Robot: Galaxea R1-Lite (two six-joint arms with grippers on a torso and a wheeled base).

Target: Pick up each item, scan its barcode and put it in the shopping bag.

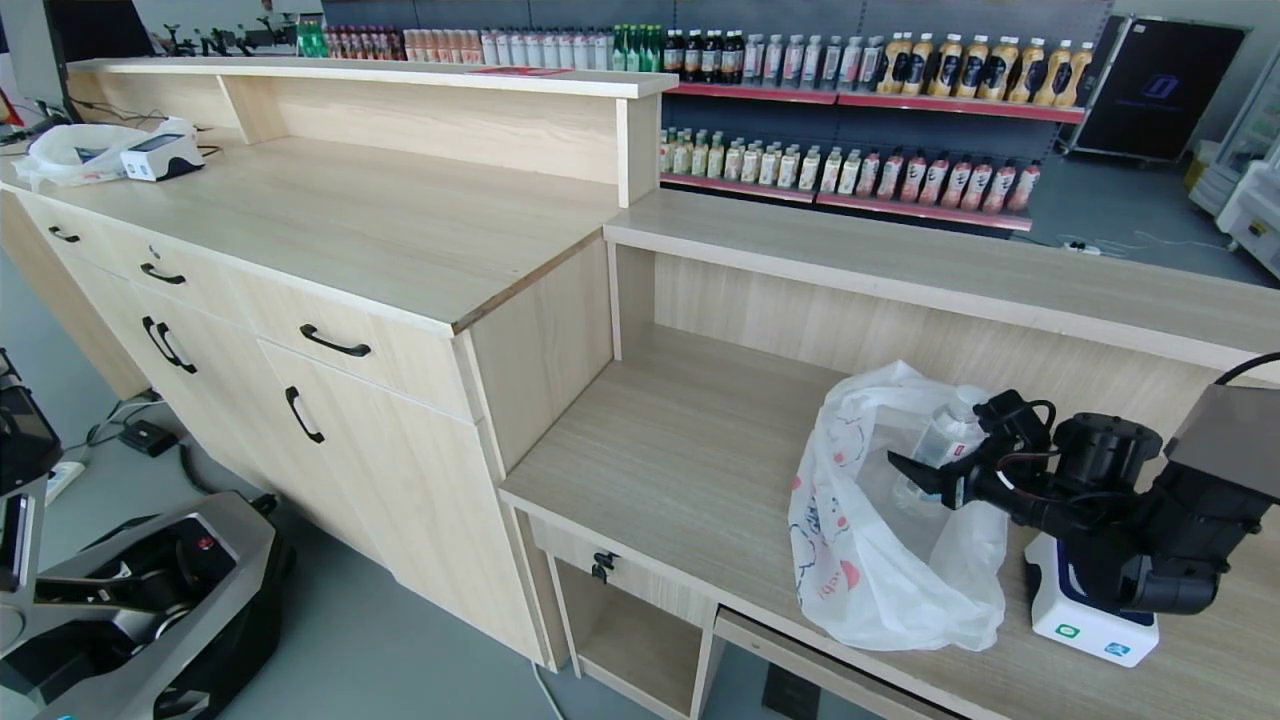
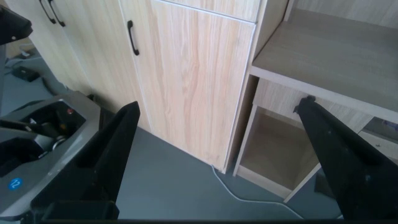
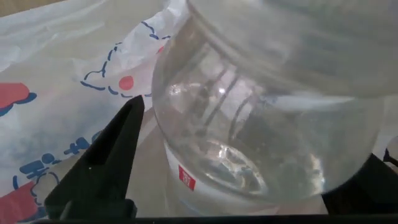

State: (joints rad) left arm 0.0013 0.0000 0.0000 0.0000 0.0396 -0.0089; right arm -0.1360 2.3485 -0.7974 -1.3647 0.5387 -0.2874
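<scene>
The left gripper (image 2: 217,106) hangs spread wide beside the cabinet (image 2: 186,74). At the barcode scanner's (image 1: 1085,622) 9 o'clock slumps the shopping bag (image 1: 880,565). The right gripper (image 1: 955,452) releases a clear water bottle (image 3: 261,124) in its mouth. Let go here, the bottle should stay standing in the limp plastic.

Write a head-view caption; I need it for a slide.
Right gripper releasing a clear plastic bottle in the white plastic shopping bag on the light wooden counter.

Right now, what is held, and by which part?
Right gripper is letting go of the bottle, at the bag; left gripper holds nothing.
</scene>
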